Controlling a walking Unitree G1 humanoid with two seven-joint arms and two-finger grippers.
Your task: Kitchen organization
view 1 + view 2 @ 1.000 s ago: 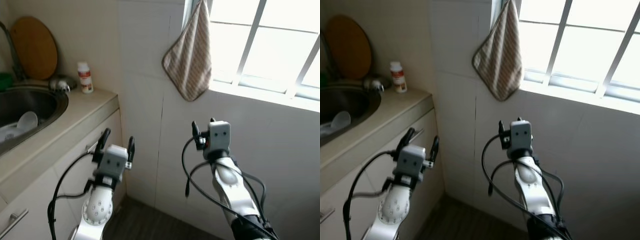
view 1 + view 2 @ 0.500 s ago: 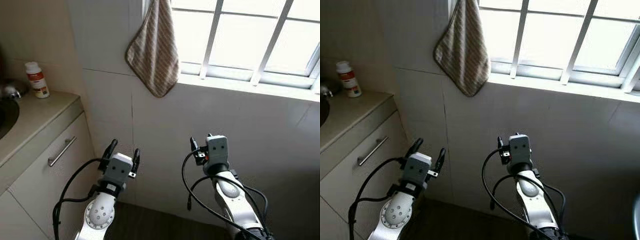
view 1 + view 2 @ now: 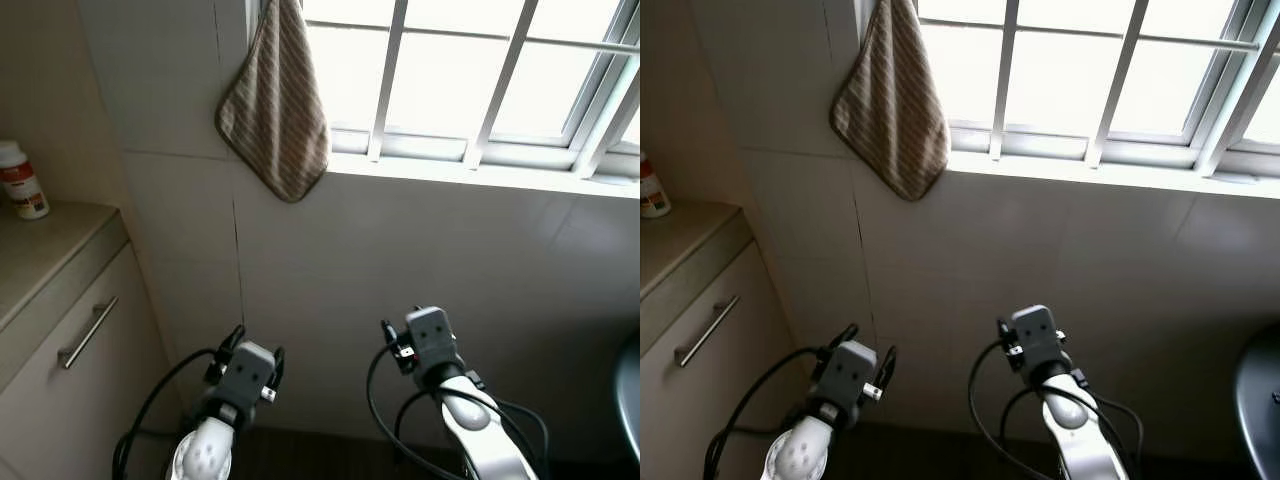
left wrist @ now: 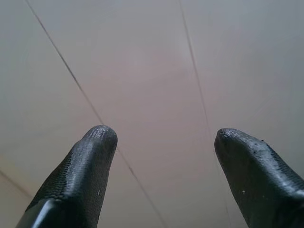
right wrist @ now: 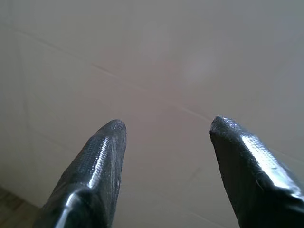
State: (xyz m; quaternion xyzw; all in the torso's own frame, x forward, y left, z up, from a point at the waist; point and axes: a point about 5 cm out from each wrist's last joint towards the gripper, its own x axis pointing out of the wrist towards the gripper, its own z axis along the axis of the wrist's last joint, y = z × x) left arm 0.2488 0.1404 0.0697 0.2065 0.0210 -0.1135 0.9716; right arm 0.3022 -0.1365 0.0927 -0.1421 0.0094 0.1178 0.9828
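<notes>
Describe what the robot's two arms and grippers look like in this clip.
Both arms are silver, with rounded shells and loose black cables looping beside them. The left arm has a round disc with small holes. Each wrist ends in a grey boxy block with two small dark dots. The left gripper and right gripper each have two long black fingers with rounded, finely textured tips.

Hanging cloth [image 3: 273, 105] striped brown and beige; wall tiles [image 3: 420, 250] seen off-white; window bars [image 3: 505, 75] white; bottle [image 3: 20, 180] white with red label; counter [image 3: 45, 255] beige; tool fingers [image 4: 80, 175] black; arms silver
</notes>
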